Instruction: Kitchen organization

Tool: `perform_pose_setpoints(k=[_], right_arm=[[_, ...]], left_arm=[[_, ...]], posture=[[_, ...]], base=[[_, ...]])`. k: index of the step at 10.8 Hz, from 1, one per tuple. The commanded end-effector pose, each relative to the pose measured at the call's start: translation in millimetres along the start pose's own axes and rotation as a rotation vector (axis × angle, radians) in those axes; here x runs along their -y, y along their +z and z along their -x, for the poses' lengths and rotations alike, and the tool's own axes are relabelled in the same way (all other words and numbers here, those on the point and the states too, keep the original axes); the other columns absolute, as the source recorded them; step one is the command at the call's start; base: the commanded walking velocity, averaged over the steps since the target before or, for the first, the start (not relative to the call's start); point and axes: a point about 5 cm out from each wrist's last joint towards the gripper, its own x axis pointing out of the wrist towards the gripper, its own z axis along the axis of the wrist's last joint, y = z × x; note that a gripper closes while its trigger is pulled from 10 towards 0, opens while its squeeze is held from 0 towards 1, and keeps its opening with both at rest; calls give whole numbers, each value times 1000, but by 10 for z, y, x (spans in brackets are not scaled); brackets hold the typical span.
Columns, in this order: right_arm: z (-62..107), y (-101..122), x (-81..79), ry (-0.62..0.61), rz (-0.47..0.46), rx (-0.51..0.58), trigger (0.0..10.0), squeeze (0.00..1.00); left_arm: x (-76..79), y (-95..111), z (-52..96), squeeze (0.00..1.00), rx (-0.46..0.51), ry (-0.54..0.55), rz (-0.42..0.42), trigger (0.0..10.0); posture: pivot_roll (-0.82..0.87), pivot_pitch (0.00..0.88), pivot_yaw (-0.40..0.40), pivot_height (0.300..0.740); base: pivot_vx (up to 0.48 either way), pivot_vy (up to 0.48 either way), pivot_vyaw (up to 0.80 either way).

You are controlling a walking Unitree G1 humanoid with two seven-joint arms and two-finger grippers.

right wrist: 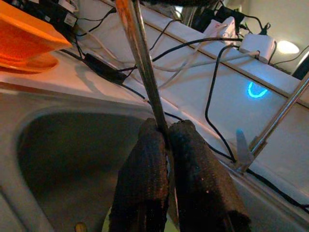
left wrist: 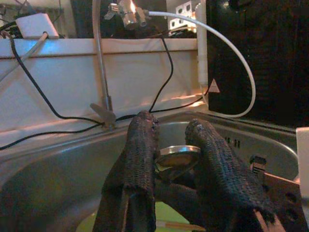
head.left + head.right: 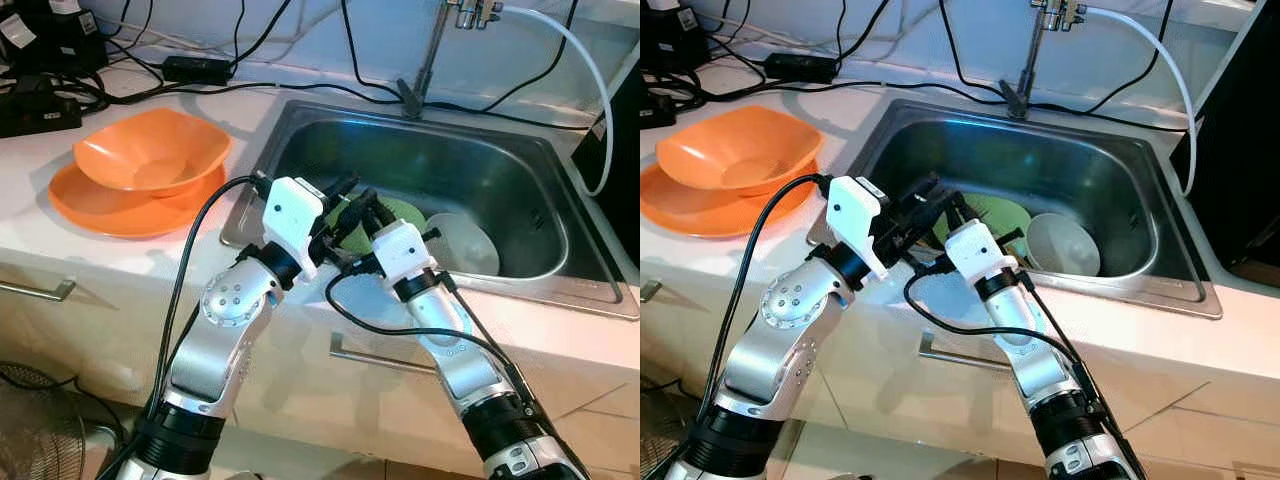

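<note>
Left on the counter sit the orange bowls (image 3: 150,160), well apart from the work. Over the sink's (image 3: 560,170) near edge, the left gripper (image 2: 169,164) stands narrowly open around a metal spoon's (image 2: 177,157) bowl. The right gripper (image 1: 166,145) pinches its handle. Stiff, light, probably slippery steel; the thin handle seems the best hold.

Both arms (image 3: 215,340) were silver metal with black bands near the base. A round elbow joint (image 3: 232,297) carried small screws. White boxy wrist housings (image 3: 293,215) trailed looping black cables (image 3: 180,275). Each claw had black, rough-textured fingers (image 2: 137,164).
</note>
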Motion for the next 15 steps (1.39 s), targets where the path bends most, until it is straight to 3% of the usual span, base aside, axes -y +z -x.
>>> perform_pose_setpoints(k=[1, 2, 3, 8, 10, 11, 14, 15], right_arm=[[-23, 10, 98, -51, -17, 10, 0, 0], [-21, 10, 95, -52, -18, 10, 0, 0], [-22, 10, 97, -53, -18, 10, 0, 0], [-34, -9, 129, -77, -35, -7, 0, 0], [-52, -41, 216, -115, -52, -30, 0, 0], [-68, -59, 288, -126, -34, -39, 0, 0], [-106, -75, 405, -154, -28, -51, 0, 0], [-119, -98, 436, -172, -33, -70, 3020, 0]], left_arm=[[42, -9, 7, 0, -7, -22, 22, 10000], [48, -19, 11, 0, -12, -27, 26, 10000], [51, -23, 12, 1000, -15, -34, 29, 10000], [97, -21, 29, 1000, -11, -69, 58, 10000], [-35, 13, 39, 1000, 14, 39, 48, 10000], [-155, 25, 66, 0, 30, 127, 32, 10000], [-359, -9, 132, 0, 10, 296, -4, 10000], [-349, -100, 156, 0, -51, 279, 5, 10000]], posture=[[154, 77, -34, 740], [155, 76, -34, 740], [154, 78, -34, 740], [157, 77, -36, 740], [159, 80, -39, 740], [160, 81, -43, 740], [162, 83, -48, 740], [163, 86, -49, 740]], base=[[0, 0, 0], [0, 0, 0], [0, 0, 0], [0, 0, 0], [0, 0, 0], [0, 0, 0], [0, 0, 0], [0, 0, 0]])
